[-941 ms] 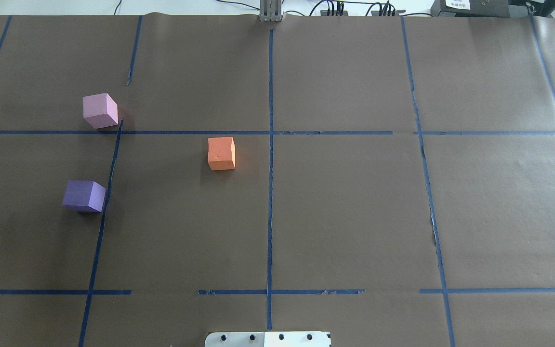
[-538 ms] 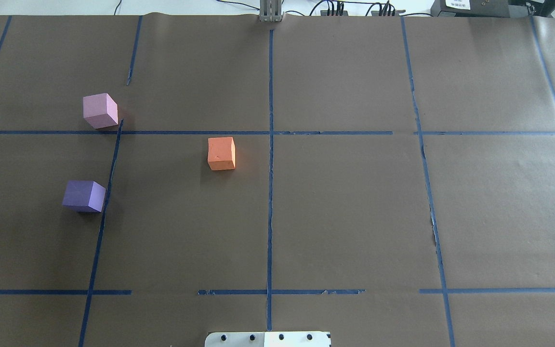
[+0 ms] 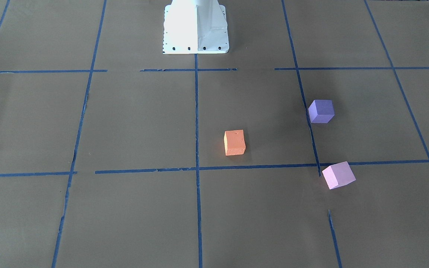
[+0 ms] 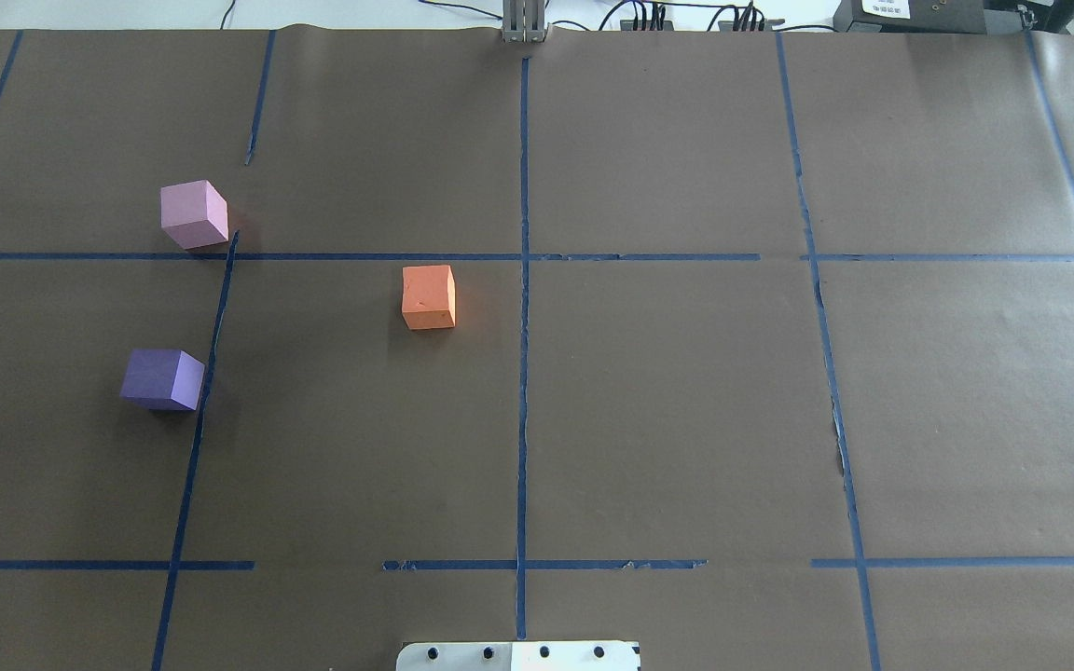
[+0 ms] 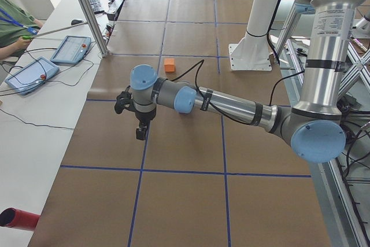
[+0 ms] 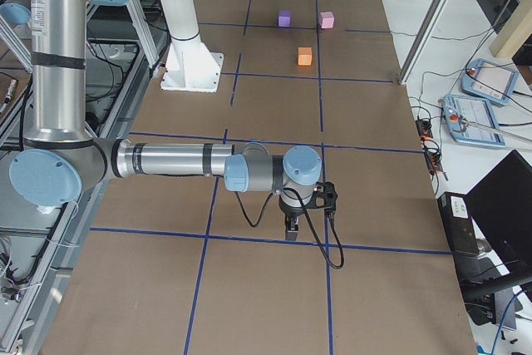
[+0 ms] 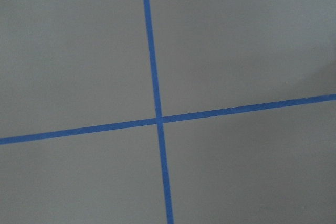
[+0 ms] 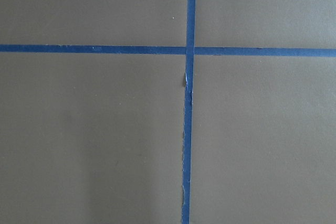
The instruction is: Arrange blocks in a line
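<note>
Three cubes lie apart on the brown paper on the robot's left half of the table. The orange block (image 4: 428,296) (image 3: 234,142) is near the centre line. The violet-purple block (image 4: 162,378) (image 3: 321,111) is nearer the robot. The pale pink-lilac block (image 4: 193,213) (image 3: 338,175) is farther away. My left gripper (image 5: 140,132) hangs over the table's left end, far from the blocks. My right gripper (image 6: 291,229) hangs over the right end. Both show only in the side views, so I cannot tell whether they are open or shut. Both wrist views show only paper and blue tape.
The white robot base (image 3: 196,28) stands at the table's near edge. Blue tape lines (image 4: 523,373) divide the paper into squares. Tablets (image 5: 70,49) (image 6: 484,114) and cables lie on the side benches. An operator (image 5: 11,24) sits beside the table's left end.
</note>
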`<state>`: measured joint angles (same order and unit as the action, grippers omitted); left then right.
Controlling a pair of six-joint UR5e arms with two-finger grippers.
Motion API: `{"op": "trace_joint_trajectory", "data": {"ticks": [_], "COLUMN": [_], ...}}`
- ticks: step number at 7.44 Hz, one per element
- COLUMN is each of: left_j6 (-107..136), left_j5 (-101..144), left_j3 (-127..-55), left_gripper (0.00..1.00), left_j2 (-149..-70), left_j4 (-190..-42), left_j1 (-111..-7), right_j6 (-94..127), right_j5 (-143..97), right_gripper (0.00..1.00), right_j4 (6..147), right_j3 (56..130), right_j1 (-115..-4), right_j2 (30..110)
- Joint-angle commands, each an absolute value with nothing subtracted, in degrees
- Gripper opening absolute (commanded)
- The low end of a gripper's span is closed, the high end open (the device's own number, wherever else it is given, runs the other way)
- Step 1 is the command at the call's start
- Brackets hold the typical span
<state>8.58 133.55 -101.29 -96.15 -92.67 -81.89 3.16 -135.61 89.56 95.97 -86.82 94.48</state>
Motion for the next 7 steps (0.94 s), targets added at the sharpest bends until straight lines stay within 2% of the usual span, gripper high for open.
{"op": "trace_joint_trajectory", "data": {"ticks": [1,4,6,7], "left_j6": [17.8,38.3,49.4,51.7], "left_j5": [133.4,132.5,123.8,123.8], "left_j3": [-102.3,-104.8,-104.8,-105.1], "left_gripper": [1.0,1.0,1.0,1.0], "left_j2": [-103.4,-111.9,-121.5,-122.2], "left_j4": [-92.5,-91.2,-84.0,-84.2], "left_j1": [-74.6,-62.3,-52.1,-51.0], "right_j6": [3.2,3.2,3.2,3.2], "right_j5": [-135.6,-135.6,-135.5,-135.6], "right_gripper": [1.0,1.0,1.0,1.0], "right_j4": [89.6,89.6,89.6,89.6], "right_j3": [96.0,96.0,96.0,96.0], "right_j1": [-86.8,-86.7,-86.8,-86.8], "right_j2": [94.5,94.5,94.5,94.5]}}
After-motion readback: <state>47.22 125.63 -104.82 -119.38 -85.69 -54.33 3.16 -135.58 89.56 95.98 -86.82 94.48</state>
